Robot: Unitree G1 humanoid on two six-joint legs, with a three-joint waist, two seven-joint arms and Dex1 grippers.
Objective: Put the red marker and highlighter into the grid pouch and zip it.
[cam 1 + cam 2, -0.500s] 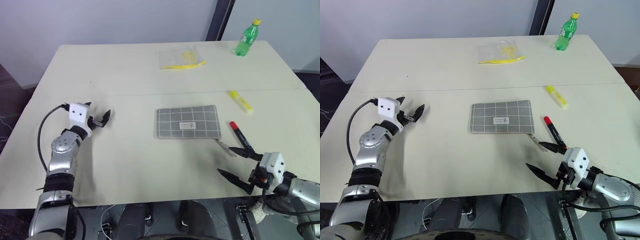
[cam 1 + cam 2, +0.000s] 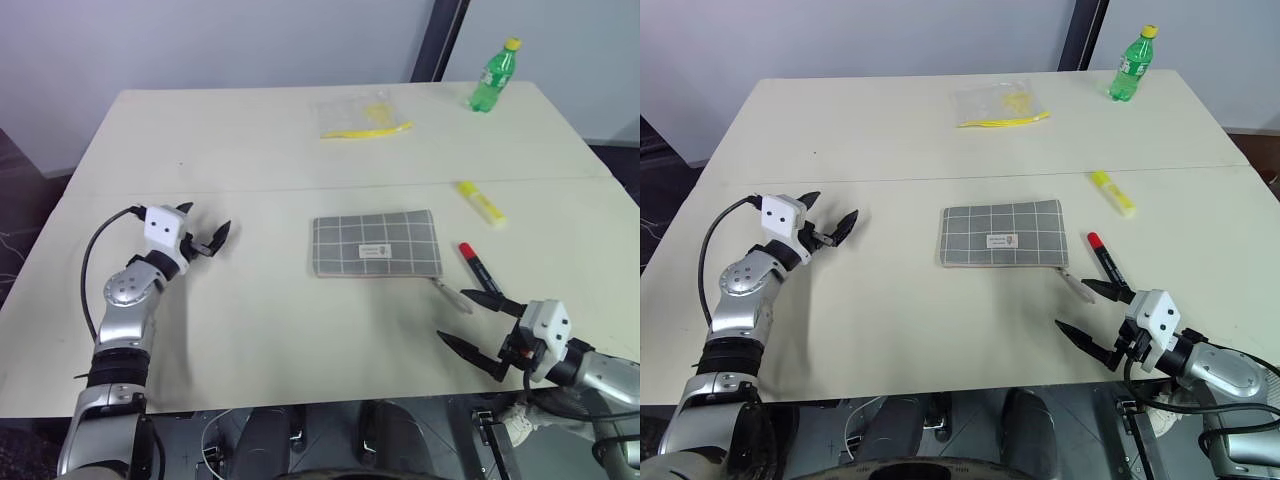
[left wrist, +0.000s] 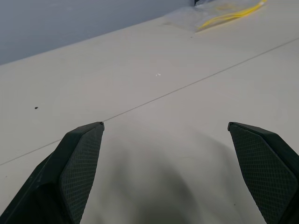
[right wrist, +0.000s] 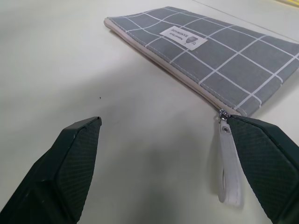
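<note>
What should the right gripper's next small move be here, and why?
Probably ease the open right gripper forward to the zipper pull tab. The grid pouch looks zipped shut, while the red marker and highlighter lie outside it.

Head cameras look down on the whole table (image 2: 300, 330); wrist cameras sit low (very near its surface).
</note>
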